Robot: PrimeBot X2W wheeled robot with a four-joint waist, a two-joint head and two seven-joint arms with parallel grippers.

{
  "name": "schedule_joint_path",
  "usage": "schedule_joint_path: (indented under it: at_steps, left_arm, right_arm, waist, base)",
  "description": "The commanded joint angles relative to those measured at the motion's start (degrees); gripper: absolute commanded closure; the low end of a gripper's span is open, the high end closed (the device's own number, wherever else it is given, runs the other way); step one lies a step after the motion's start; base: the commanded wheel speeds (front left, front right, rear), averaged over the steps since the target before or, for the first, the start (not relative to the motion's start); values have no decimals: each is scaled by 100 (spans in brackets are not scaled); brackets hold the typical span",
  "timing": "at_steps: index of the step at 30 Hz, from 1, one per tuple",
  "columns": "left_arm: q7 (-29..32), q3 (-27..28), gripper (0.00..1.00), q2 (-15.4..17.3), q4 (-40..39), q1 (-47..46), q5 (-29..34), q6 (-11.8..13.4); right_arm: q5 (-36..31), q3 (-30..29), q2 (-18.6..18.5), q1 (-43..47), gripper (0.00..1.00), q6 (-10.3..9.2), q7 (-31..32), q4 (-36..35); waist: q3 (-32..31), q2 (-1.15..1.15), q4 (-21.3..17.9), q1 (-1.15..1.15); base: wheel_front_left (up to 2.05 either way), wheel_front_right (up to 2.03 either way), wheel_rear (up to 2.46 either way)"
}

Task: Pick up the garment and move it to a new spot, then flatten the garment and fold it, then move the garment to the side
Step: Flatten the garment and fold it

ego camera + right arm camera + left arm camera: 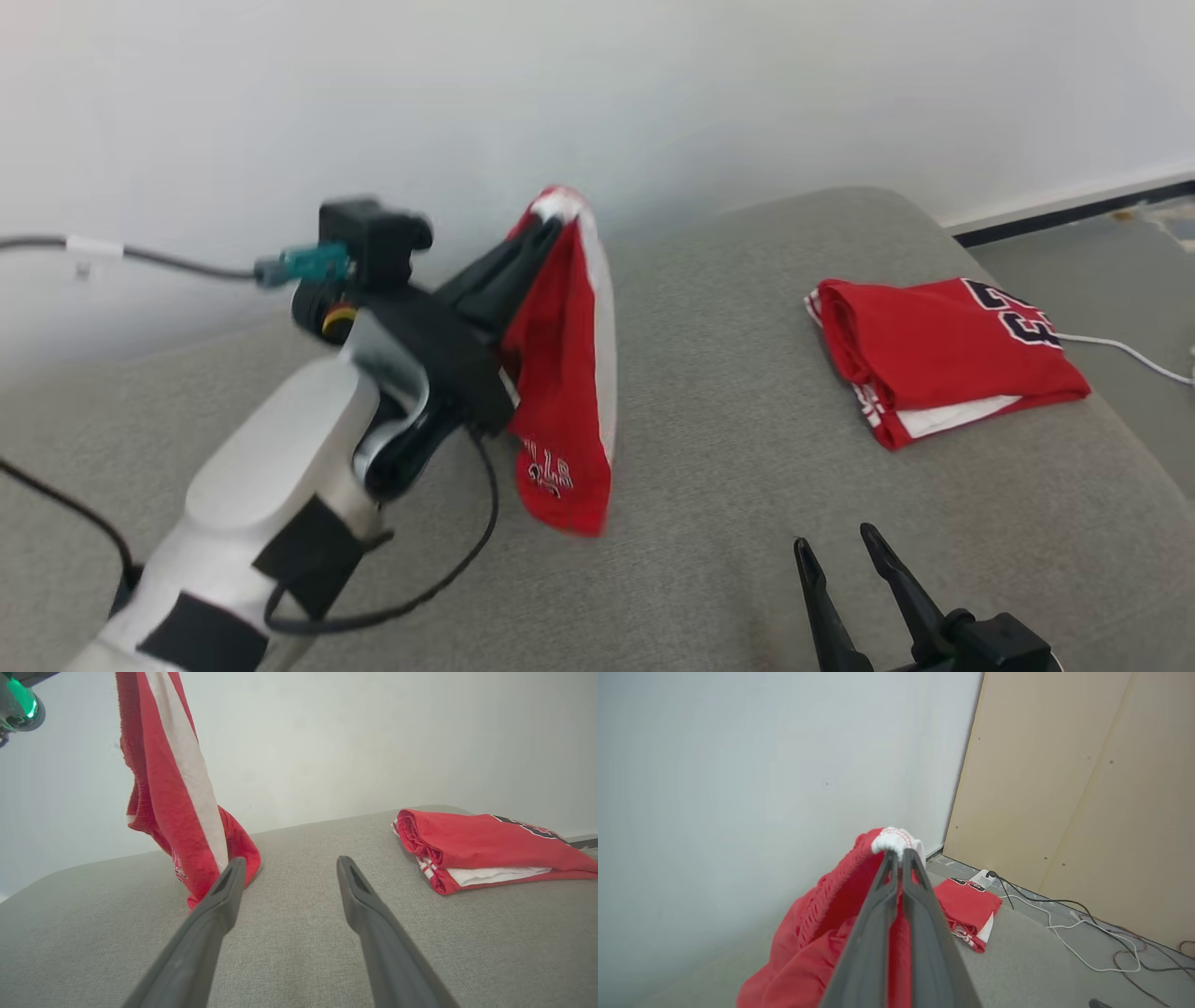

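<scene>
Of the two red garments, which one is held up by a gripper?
The white-striped garment, pinched at its top by the left gripper; the numbered garment lies folded on the grey cushion, untouched.

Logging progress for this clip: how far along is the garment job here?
Looks done: a folded red jersey lies at right on the grey cushion. In hand: left gripper shut on red shorts, lifted by the waistband. Left: setting them down, flattening, folding, moving aside; right gripper is open and empty.
</scene>
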Motion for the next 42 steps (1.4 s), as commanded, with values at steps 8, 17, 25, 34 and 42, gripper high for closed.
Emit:
schedule_joint_path:
  at_steps: [8,17,25,34,42]
  left_arm:
    - [112,-175,100,-492,428,-1331,-385,1]
    - [198,-320,100,-408,449,-554,-1252,1]
    - [61,-647,100,672,-658,1442,-1811,14]
    - [-546,-671,100,1480,-1386,2670,-1594,98]
    - [-897,-655,100,1739,-1299,3099,-1431,210]
  right_arm:
    - [27,-58,-10,105,0,-2,0,27]
    - [-10,-202,48,180,0,-2,0,-39]
    - [-38,-332,1,316,0,-2,0,-86]
    - [-24,-296,-65,268,0,-2,0,-107]
    - [-7,-248,-115,258,0,-2,0,-92]
  waist:
    - [-118,0,-461,1]
    - [-168,0,-386,1]
    - [-50,0,108,1]
    - [48,0,660,1]
    - [45,0,906,1]
  base:
    - [0,0,0]
    - [0,0,0]
    - [0,0,0]
    - [0,0,0]
    - [0,0,0]
